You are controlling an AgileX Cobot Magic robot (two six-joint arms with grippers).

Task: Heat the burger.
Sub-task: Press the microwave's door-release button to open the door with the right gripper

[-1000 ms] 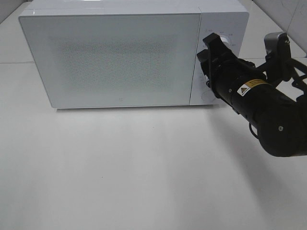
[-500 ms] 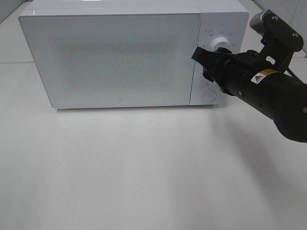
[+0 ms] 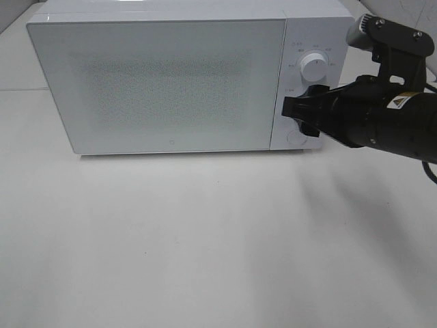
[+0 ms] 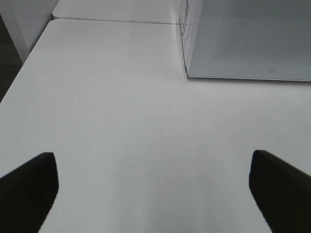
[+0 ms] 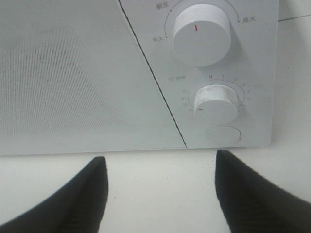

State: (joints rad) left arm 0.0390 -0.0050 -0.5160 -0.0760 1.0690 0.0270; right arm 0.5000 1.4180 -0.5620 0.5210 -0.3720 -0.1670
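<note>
the burger shows in no view; likely it sits inside the microwave [image 3: 171, 8] behind the shut door [image 3: 164, 82], though the speckled glass hides it. the right gripper [image 3: 295, 109] hovers at the control panel [image 3: 300, 31], at 3 o'clock of the door, fingers fairly wide and empty, facing the lower dial [image 5: 216, 103]. the left gripper [image 4: 151, 158] hangs over the table [image 4: 121, 97], fingers wide, empty. the burger should be light, soft and layered, its glossy bun slippery: grip the sides gently, low
</note>
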